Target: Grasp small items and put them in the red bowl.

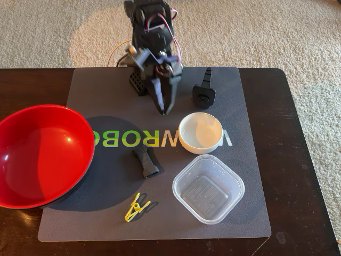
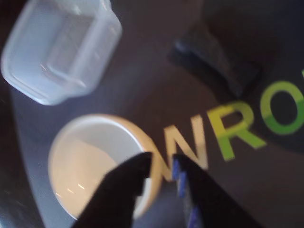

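Observation:
The large red bowl [image 1: 37, 154] sits empty at the left in the fixed view. A small white bowl [image 1: 201, 132], a clear square container [image 1: 208, 188], a short black cylinder [image 1: 145, 161], a black boxy part with a ridged stem [image 1: 204, 90] and a yellow clip [image 1: 136, 207] lie on the mat. My gripper [image 1: 164, 109] hangs point-down above the mat, left of the white bowl, shut and empty. In the wrist view my gripper [image 2: 161, 164] is at the white bowl's [image 2: 90, 161] rim, with the container [image 2: 61, 47] and the cylinder [image 2: 213, 61] beyond.
A grey mat [image 1: 240, 213] with green and white lettering covers the dark wooden table [image 1: 298, 160]. The arm's base [image 1: 137, 82] stands at the mat's far edge. Beige carpet lies beyond the table.

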`<control>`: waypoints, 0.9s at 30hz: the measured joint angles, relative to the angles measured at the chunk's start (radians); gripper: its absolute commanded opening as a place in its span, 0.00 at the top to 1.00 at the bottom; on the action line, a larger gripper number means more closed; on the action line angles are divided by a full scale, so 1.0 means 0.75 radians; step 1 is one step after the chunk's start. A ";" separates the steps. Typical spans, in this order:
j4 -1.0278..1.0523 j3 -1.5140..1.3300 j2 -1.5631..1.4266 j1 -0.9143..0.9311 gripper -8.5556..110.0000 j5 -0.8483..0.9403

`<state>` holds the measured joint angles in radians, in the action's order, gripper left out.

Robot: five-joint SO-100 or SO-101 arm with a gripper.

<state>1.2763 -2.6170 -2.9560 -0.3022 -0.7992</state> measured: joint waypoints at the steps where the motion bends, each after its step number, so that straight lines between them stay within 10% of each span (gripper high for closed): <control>1: 0.033 -0.025 -0.037 -0.055 0.85 -0.012; 9: 0.053 -0.102 -0.108 -0.205 0.71 -0.027; 27: -0.380 0.162 1.184 -0.223 0.70 0.022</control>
<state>0.9910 -2.4958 -2.0678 -0.4694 -0.7823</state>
